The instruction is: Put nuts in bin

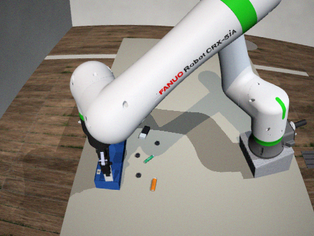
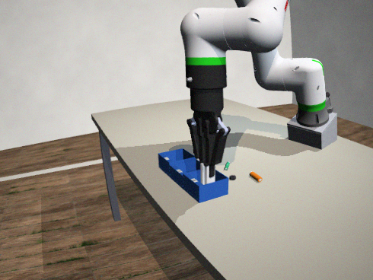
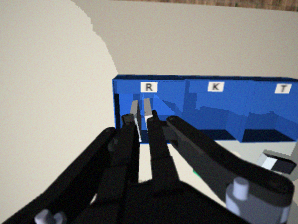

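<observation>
The gripper (image 3: 140, 107) is pinched almost shut with nothing visible between its fingertips, which sit down in the compartment marked R, beside K (image 3: 215, 86), in the blue bin (image 3: 172, 85). It should probably rise straight up, without catching the wall (a tipped bin spoils the task), before opening over a nut. Three small, dark, round nuts lie on the table (image 1: 208, 208) beside the bin: one (image 1: 156, 142), another (image 1: 137, 155), a third (image 1: 138, 175).

FANUC Robot CRX-5iA on arm (image 1: 179, 61), R, K, T on bin (image 3: 235, 115)
</observation>
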